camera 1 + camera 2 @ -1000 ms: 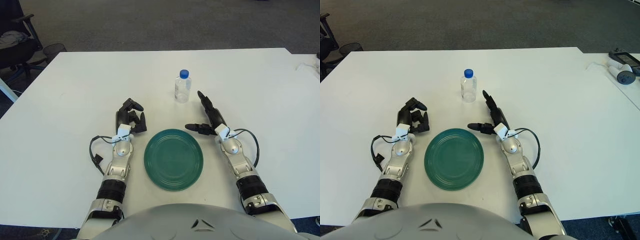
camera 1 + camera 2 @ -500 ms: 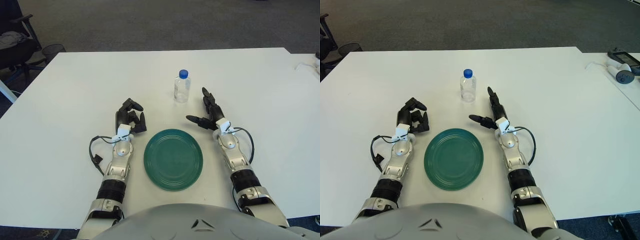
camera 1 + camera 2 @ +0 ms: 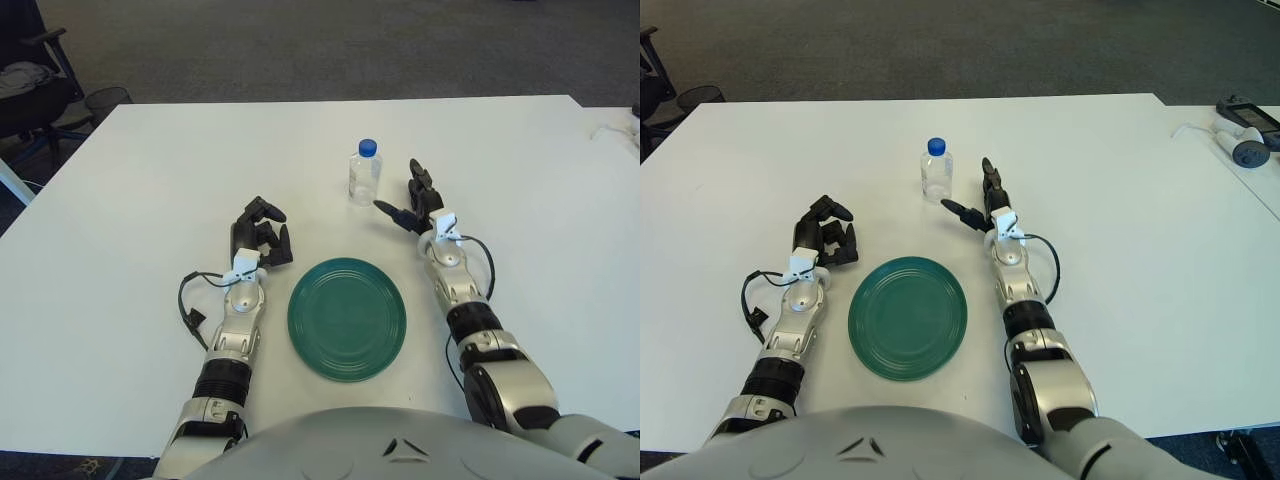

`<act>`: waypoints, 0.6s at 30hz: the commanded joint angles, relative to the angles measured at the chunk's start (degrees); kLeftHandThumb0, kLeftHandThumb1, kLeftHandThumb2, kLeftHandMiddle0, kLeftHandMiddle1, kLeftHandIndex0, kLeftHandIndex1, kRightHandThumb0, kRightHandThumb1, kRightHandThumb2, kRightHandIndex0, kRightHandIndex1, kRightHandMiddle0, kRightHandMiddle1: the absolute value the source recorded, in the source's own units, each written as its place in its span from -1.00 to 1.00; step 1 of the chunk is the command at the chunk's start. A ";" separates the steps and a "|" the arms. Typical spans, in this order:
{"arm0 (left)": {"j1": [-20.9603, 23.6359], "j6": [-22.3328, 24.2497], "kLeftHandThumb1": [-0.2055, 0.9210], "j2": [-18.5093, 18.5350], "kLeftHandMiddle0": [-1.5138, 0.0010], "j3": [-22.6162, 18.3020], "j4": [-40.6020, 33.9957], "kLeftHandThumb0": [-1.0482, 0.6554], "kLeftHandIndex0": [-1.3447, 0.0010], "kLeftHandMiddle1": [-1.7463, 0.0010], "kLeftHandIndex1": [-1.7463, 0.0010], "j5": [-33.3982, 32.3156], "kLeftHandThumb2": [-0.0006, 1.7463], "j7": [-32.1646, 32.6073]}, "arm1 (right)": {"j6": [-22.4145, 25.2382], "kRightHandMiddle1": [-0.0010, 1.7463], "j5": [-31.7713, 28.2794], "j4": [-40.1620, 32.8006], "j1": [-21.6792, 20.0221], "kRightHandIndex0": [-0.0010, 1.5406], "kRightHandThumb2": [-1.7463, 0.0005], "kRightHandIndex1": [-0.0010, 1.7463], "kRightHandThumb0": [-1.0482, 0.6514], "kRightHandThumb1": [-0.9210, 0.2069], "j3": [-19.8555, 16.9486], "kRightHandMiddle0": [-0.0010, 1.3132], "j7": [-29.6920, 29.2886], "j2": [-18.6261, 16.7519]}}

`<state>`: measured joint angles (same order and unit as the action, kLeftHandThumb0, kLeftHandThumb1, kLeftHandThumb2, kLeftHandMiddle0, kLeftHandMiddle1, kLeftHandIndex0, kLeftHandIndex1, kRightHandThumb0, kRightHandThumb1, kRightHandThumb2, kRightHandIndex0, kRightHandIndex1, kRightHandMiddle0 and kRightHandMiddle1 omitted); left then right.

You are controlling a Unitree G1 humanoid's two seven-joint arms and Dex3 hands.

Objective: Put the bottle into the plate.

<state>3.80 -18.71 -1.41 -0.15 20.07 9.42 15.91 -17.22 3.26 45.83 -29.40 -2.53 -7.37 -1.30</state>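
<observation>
from my head camera i see the white table [image 3: 130,200] spread out in front of me, and the bottle [image 3: 365,173] stands upright on it, clear with a blue cap, toward the far side and a little right of centre. my right hand [image 3: 414,207] is stretched forward just to the right of the bottle, fingers [image 3: 388,211] spread apart with one reaching toward the bottle's base and the others pointing away up the table; nothing is held, and i see a thin gap of table between the nearest fingertip and the bottle, so they are near but apart. the green plate [image 3: 347,318] lies flat on the table close to my body, between my two forearms, well apart from the bottle and with nothing on it. my left hand [image 3: 262,233] shows to the left of the plate's far edge, its dark fingers curled in on themselves and gripping nothing. a black cable [image 3: 188,300] loops out beside my left wrist. off the table's left corner i can make out a dark chair [image 3: 30,95], and in the right eye view some small devices [image 3: 1245,130] sit on a neighbouring table at the far right.
</observation>
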 commanded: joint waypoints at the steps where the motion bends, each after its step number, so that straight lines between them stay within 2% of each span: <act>1: -1.52 1.11 -0.32 0.14 -0.67 0.13 1.31 -0.38 -0.07 -1.00 -1.00 0.02 0.70 -0.62 | 0.69 -1.00 -0.37 3.83 -3.92 -1.00 0.95 -1.00 -0.84 -0.86 -0.72 -1.00 -2.59 -1.38; 5: -1.65 1.71 -0.33 0.16 -0.67 0.18 1.17 -0.39 -0.08 -1.00 -1.00 0.41 0.71 -0.27 | 0.44 -1.00 0.30 8.01 -7.07 -1.00 0.93 -1.00 -0.89 -0.93 -0.92 -1.00 -5.25 -1.72; 11: -1.70 1.76 -0.37 0.06 -0.68 0.11 1.11 -0.40 -0.11 -1.00 -1.00 0.46 0.74 -0.02 | 1.30 -1.00 0.98 15.65 -14.21 -1.00 0.88 -1.00 -0.95 -0.99 -0.72 -1.00 -8.89 -3.17; 18: -1.83 1.65 -0.41 -0.20 -0.68 0.11 1.11 -0.41 -0.14 -1.00 -1.00 0.74 0.77 0.73 | 2.97 -1.00 1.37 18.21 -17.34 -1.00 0.87 -1.00 -0.97 -0.99 0.05 -1.00 -10.93 -4.84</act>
<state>3.79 -18.79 -1.51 -0.08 20.03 9.60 16.39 -15.45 4.03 62.98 -44.61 -2.91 -17.60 -5.23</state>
